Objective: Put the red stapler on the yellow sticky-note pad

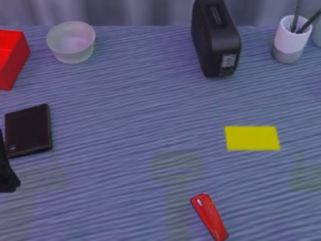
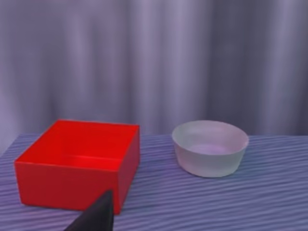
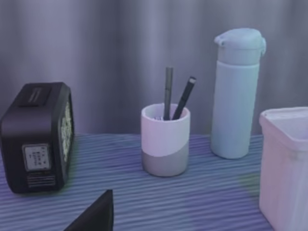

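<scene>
Your red stapler [image 1: 209,217] lies loose at the near edge of the surface, angled, well apart from the yellow sticky-note pad [image 1: 252,138] farther back and right. Judge it light, rigid and glossy-slick; pinch across its narrow sides at mid-length. The left arm [image 1: 7,170] sits parked at the left edge; the right arm's jaws I cannot tell.

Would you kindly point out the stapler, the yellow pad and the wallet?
stapler [image 1: 209,217], top view, middle of its body.
yellow pad [image 1: 252,138], top view, centre of its face.
wallet [image 1: 28,130], top view, centre of its cover.
</scene>
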